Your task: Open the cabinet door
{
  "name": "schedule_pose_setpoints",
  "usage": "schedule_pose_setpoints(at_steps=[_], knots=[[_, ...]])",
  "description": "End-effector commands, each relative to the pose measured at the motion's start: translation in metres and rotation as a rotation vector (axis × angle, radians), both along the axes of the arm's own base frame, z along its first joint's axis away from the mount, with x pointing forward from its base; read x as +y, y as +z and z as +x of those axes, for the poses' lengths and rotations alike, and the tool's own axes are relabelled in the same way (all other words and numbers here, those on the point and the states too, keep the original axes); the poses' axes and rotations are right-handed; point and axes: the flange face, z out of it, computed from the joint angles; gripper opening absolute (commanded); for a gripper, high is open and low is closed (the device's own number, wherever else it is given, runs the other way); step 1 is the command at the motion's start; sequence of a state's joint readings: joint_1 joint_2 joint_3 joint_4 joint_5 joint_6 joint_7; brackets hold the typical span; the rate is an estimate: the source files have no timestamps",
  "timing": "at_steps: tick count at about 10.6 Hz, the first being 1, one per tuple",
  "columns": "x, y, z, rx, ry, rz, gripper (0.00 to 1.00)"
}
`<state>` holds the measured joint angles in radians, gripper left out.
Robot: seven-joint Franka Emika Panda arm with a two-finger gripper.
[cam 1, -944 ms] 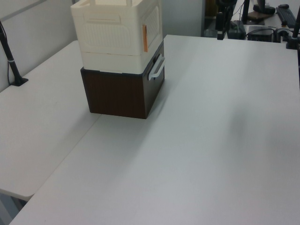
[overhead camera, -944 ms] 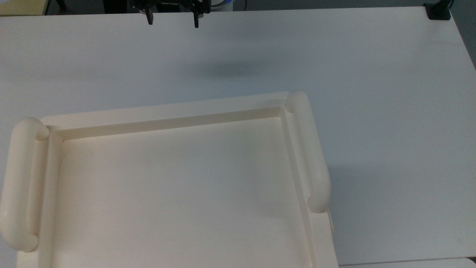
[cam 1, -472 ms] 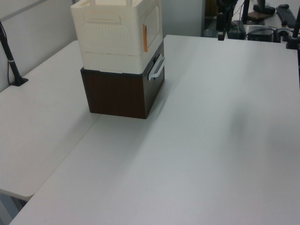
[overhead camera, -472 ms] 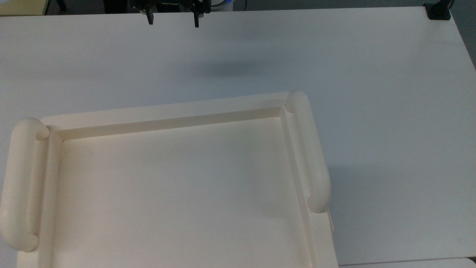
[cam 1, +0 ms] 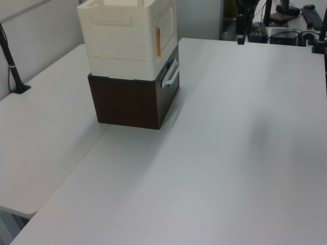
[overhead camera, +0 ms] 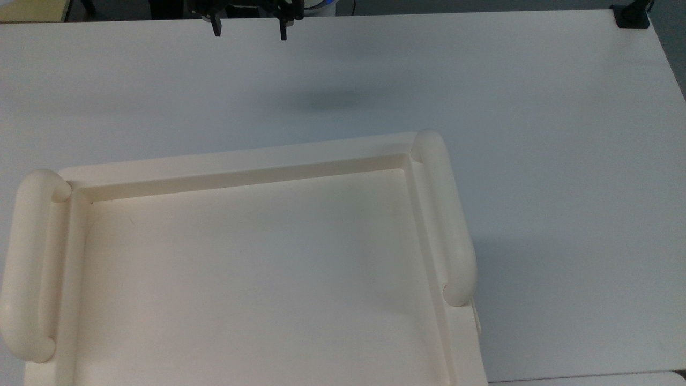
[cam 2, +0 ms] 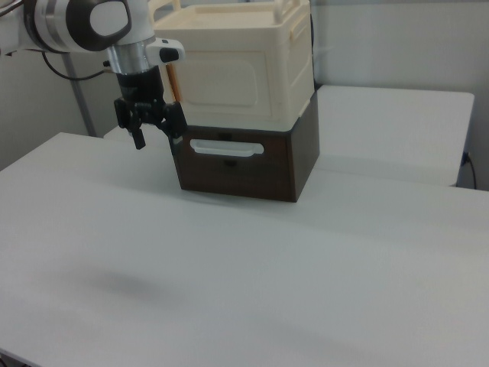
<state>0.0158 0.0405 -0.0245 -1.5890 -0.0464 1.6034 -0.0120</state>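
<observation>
R view, L to R: 1 gripper [cam 2: 157, 131], 2 fingers spread, nothing held, hangs above table [cam 2: 229, 267]. Then 1 cream cabinet w/ 1 door [cam 2: 229, 84], shut, facing the arm, atop 1 brown box [cam 2: 298, 164] w/ 1 white handle [cam 2: 226, 149]. Top view: gripper [overhead camera: 249, 29] well apart from cabinet; 2 side handles [overhead camera: 27, 262].

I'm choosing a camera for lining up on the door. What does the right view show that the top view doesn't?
Right view: the cream cabinet's front panel and the dark brown drawer unit beneath it, with its white handle. Top view: the cabinet's recessed top and rounded side handles. Both: the gripper, jaws open, above the white table.
</observation>
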Motion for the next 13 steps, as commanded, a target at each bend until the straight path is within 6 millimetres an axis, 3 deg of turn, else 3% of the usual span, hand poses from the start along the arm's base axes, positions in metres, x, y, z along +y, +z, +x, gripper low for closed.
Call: schedule_pose_setpoints(at_steps=[1,5,6,10,13], knots=[[0.002,-0.004,-0.001,0.011,0.053,0.024,1.00],[0.027,0.014,0.007,-0.032,0.159,0.015,1.00],[0.033,0.035,0.012,-0.112,0.172,0.011,1.00],[0.042,0.073,0.035,-0.398,0.177,0.010,1.00],[0.062,0.074,0.056,-0.548,0.209,0.013,1.00]])
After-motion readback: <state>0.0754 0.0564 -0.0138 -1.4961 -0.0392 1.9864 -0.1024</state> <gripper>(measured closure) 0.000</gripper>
